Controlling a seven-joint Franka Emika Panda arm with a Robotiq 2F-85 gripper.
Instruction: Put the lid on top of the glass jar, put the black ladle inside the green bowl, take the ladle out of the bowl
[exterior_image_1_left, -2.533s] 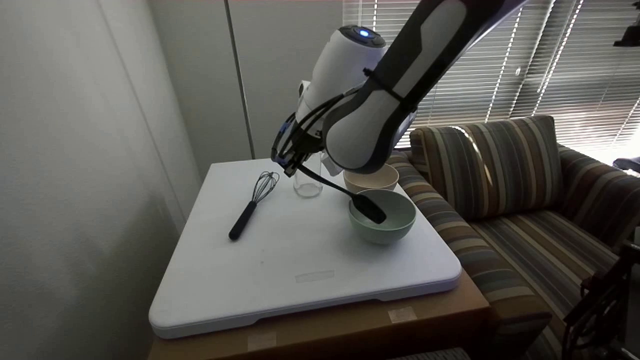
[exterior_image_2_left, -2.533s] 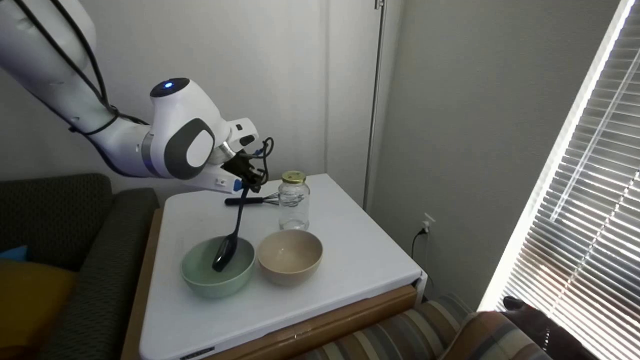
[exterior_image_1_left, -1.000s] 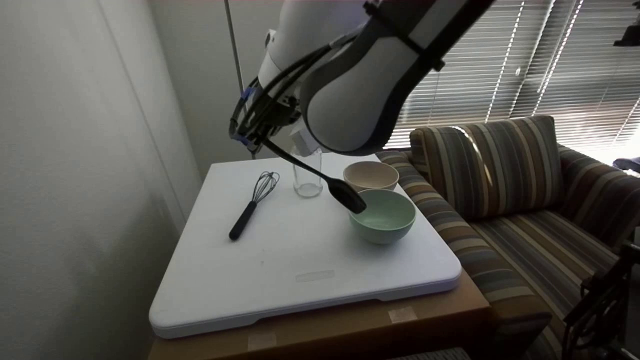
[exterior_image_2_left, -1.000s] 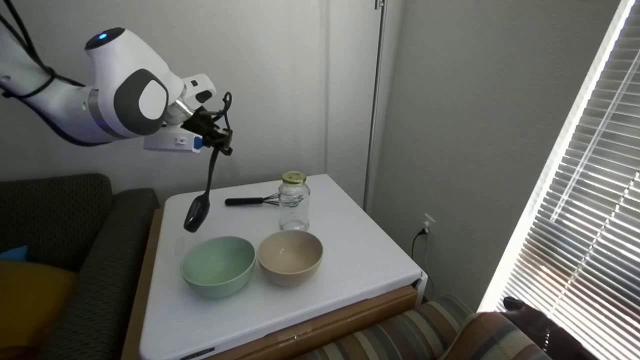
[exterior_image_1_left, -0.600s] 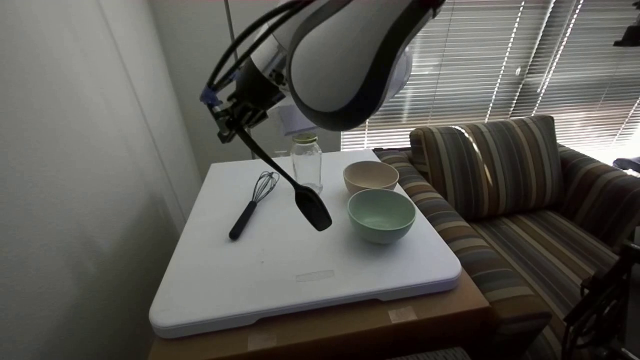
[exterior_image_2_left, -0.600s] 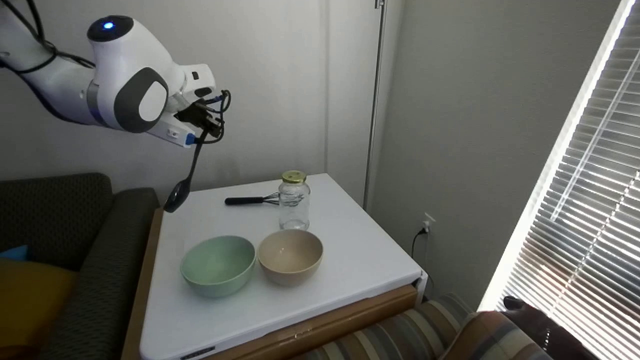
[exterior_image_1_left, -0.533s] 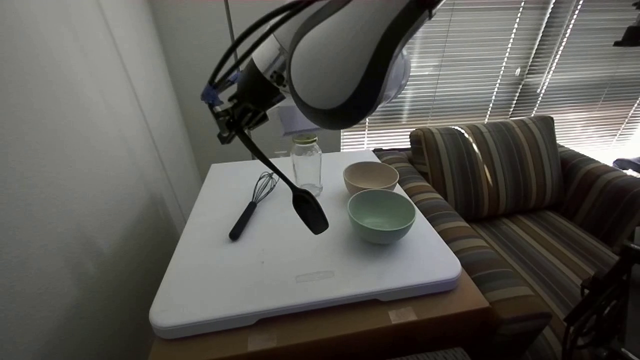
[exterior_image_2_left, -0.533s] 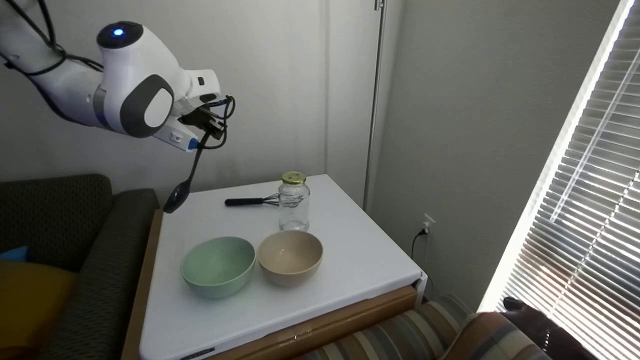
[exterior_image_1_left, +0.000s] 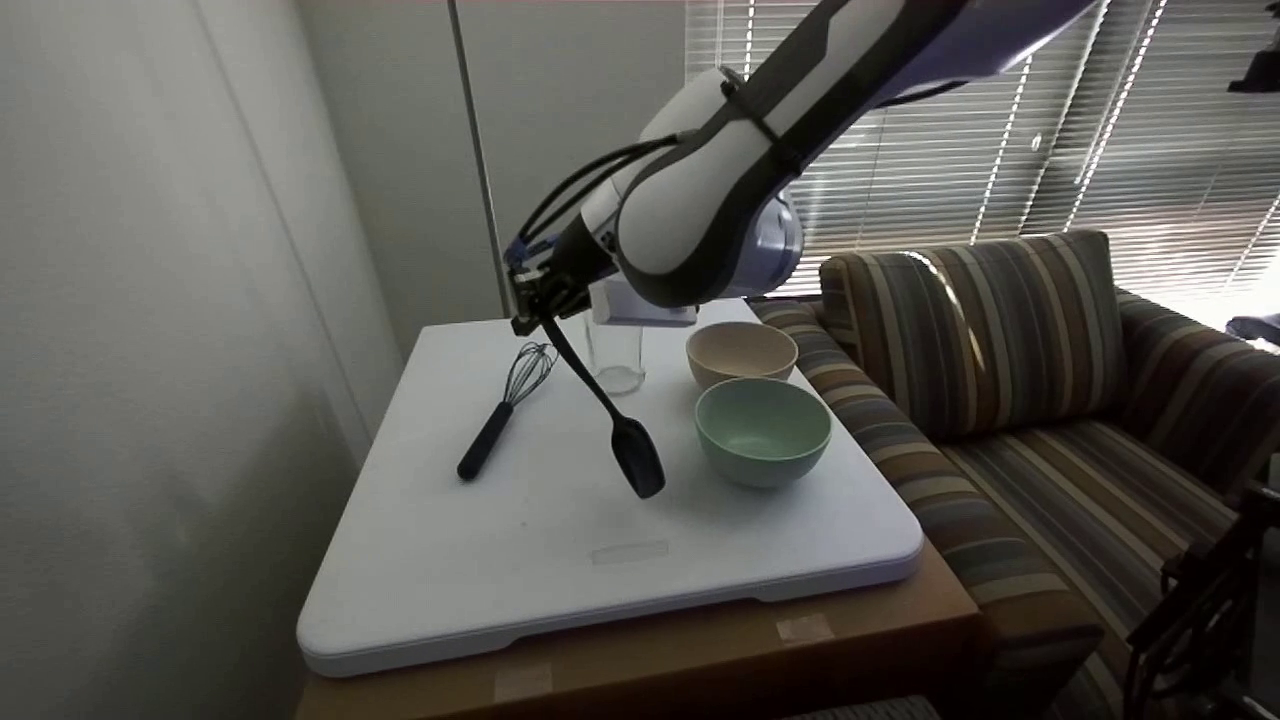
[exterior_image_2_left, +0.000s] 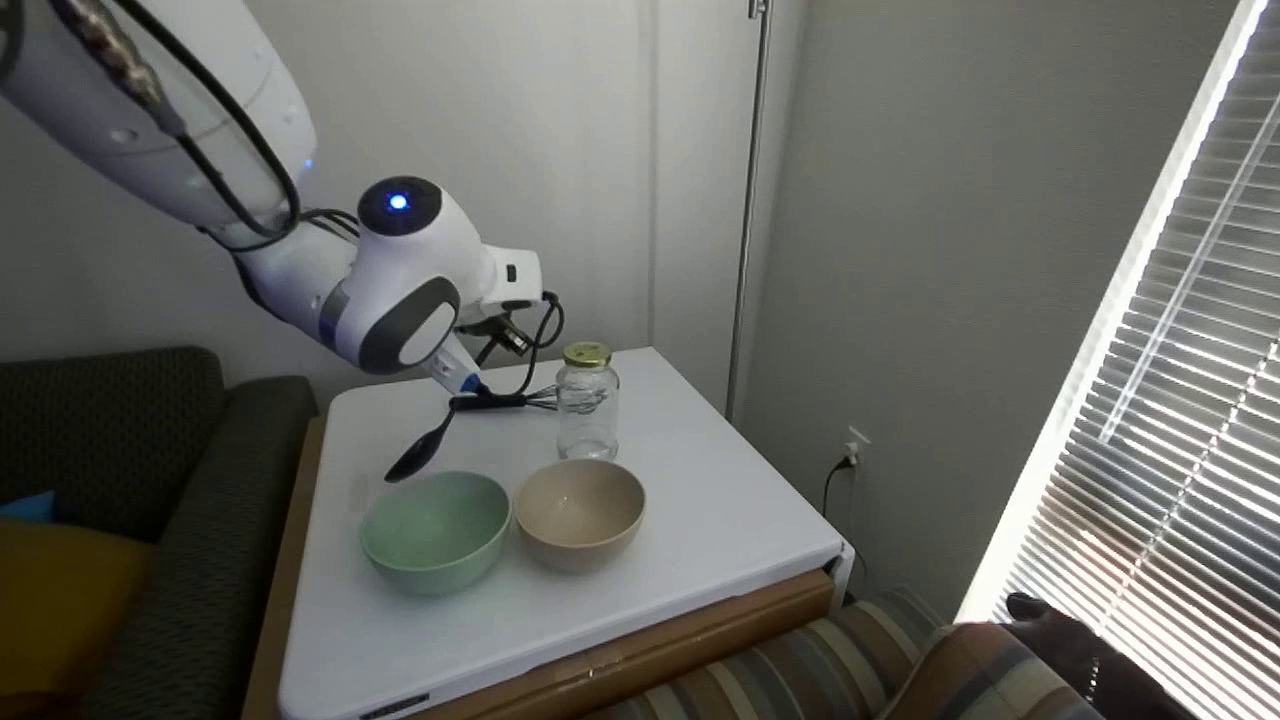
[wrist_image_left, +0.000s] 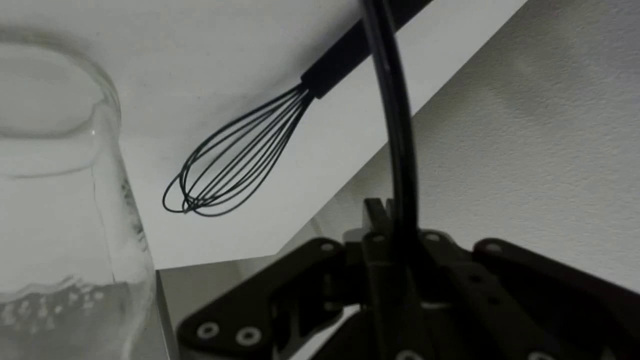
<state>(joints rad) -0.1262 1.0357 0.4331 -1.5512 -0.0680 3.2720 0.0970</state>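
Wrist view shows my gripper (wrist_image_left: 402, 240) pinching the black ladle (wrist_image_left: 395, 115) by its handle; the scoop (exterior_image_1_left: 637, 458) has left the green bowl (exterior_image_1_left: 763, 440), hanging beside it within the table edge (exterior_image_1_left: 620, 605); the gold lid (exterior_image_2_left: 587, 353) caps the glass jar (exterior_image_2_left: 588, 420), so I judge all done.

Single arm (exterior_image_1_left: 830, 75), pale with dark trim, slants down from upper right in an exterior view; wrist (exterior_image_2_left: 450, 250) at the lower end, tilted, blue light (exterior_image_2_left: 398, 202) on top is lit. Some black cables (exterior_image_1_left: 645, 148) arc along the wrist toward the jaws. Jaws clamped in a grip, angled downward. In wrist view, dark linkages (wrist_image_left: 252, 300) splay out either side of them.
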